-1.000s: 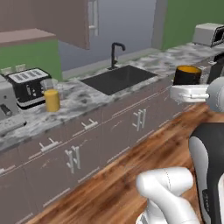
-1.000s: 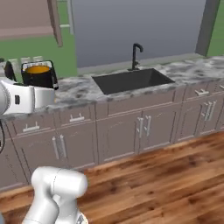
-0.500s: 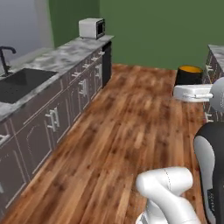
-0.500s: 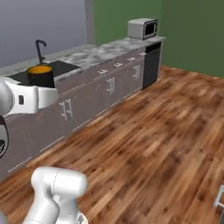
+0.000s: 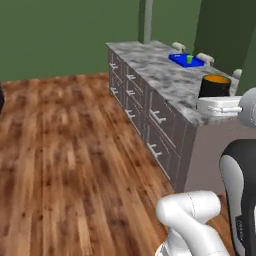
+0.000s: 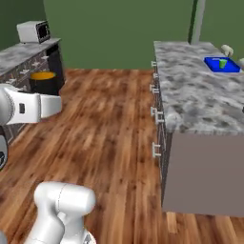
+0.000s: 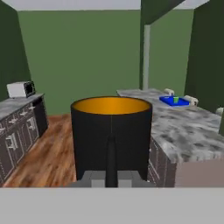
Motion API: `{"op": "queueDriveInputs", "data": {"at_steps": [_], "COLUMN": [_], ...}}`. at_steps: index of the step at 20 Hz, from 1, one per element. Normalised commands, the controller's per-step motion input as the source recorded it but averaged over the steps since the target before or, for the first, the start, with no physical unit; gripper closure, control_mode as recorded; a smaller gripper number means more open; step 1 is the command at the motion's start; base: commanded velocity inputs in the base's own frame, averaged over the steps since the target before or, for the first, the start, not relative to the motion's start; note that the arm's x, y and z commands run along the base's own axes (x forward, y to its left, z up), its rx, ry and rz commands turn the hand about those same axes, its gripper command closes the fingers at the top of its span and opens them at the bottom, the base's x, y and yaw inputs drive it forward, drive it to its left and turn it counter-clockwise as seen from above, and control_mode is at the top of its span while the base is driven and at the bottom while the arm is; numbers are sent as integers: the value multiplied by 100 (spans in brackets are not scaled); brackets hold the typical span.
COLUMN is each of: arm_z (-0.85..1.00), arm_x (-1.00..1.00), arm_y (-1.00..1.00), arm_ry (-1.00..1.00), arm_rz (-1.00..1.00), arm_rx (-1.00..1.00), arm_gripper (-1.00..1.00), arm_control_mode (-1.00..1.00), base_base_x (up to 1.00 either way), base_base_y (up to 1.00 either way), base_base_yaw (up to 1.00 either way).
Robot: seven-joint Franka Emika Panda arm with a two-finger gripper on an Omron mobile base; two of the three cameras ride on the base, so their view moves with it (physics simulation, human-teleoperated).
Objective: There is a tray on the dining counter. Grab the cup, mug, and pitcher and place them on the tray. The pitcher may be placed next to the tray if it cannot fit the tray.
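My gripper (image 7: 111,176) is shut on the black mug (image 7: 111,131) with the orange inside, and the mug's handle faces the hand. The mug (image 5: 215,86) hangs in the air over the floor by the near end of the dining counter (image 5: 160,75), above the white hand. From the right side the mug (image 6: 44,82) shows at the left, well away from the dining counter (image 6: 190,90). The blue tray (image 5: 181,59) lies at the counter's far end with the green cup (image 5: 189,59) standing in it. Tray (image 6: 228,67) and cup (image 6: 222,63) sit far right. The pitcher is out of view.
A microwave (image 6: 33,31) stands on the kitchen counter at the left, over dark cabinets (image 7: 17,140). Wooden floor (image 6: 109,124) runs between the two counters. Stool cushions (image 5: 178,46) show behind the dining counter, and a grey pillar (image 7: 146,57) rises at its far end.
The base has swung round, so the view has gone from the sink counter across the floor to the dining counter. The mug has stayed in the shut gripper.
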Motion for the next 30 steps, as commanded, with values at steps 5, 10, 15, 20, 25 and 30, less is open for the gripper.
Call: {"op": "queueDriveInputs", "data": {"at_steps": [5,10,15,20,25,30], "arm_z": [0,0,0,0,0,0], "arm_x": [0,0,0,0,0,0], "arm_y": [0,0,0,0,0,0], "arm_ry": [0,0,0,0,0,0], "arm_rz": [0,0,0,0,0,0], "arm_rx": [0,0,0,0,0,0], "arm_gripper": [100,100,100,100,100,100], "arm_control_mode": [100,100,100,100,100,100], "base_base_x": [-37,-1,55,72,84,99], "base_base_y": [-23,-28,-42,-46,-35,-8], "base_base_yaw": [-85,-73,-45,-51,-60,-52]}}
